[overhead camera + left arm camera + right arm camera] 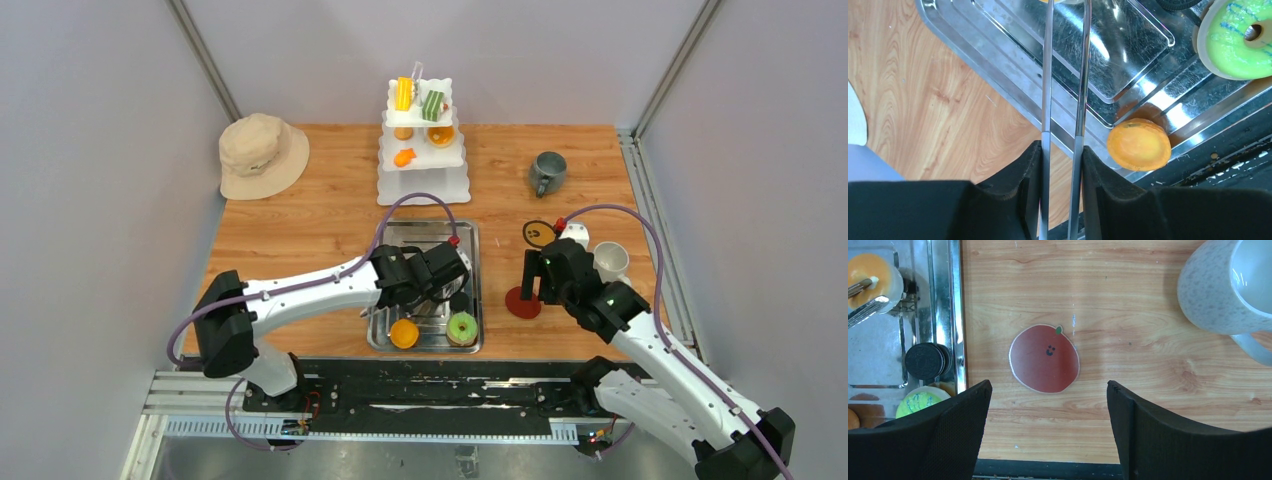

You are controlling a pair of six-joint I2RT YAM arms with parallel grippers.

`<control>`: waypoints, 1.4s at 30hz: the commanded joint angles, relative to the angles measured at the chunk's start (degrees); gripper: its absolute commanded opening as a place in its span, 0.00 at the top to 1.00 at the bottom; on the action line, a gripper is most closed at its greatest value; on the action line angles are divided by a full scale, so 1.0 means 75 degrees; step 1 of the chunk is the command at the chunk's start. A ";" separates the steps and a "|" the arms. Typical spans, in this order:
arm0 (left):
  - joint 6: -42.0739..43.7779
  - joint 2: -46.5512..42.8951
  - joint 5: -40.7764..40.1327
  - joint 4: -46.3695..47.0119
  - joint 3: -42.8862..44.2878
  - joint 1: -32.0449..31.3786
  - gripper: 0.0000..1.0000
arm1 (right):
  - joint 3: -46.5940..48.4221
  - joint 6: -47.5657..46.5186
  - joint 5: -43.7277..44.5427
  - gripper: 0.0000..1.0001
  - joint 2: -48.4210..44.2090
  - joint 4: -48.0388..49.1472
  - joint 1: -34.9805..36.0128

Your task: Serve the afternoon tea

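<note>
Left gripper [1062,150] clamps tongs [1082,75] over steel tray [993,60]; right gripper [1048,387] open beside tray.
Squeeze evenly, centre tips on orange-topped pastry [875,270].

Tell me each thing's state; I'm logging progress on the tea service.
left gripper, fingers shut on the tongs
right gripper, open above the red coaster
tongs, tips at an orange-topped pastry
white mug, upright, empty
grey mug, upright
green donut, lying in the steel tray
red coaster, flat, bare
</note>
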 commanded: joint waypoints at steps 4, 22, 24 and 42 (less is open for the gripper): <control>-0.0223 -0.0774 -0.0154 -0.0050 0.0356 -0.0058 1.00 | 0.0034 -0.0071 -0.0039 0.16 -0.0126 0.0012 0.0047; -0.2075 -0.2823 0.6408 0.2105 -0.1066 0.3255 1.00 | -0.0111 -0.0003 -0.0020 0.16 -0.0386 -0.0009 0.0049; -0.2611 -0.2946 0.7062 0.2805 -0.1694 0.3558 1.00 | -0.0095 -0.0013 -0.0029 0.16 -0.0368 -0.0008 0.0051; -0.5027 -0.2243 0.8741 0.6591 -0.4563 0.5183 1.00 | -0.0072 -0.0103 0.0060 0.16 -0.0381 -0.0005 0.0046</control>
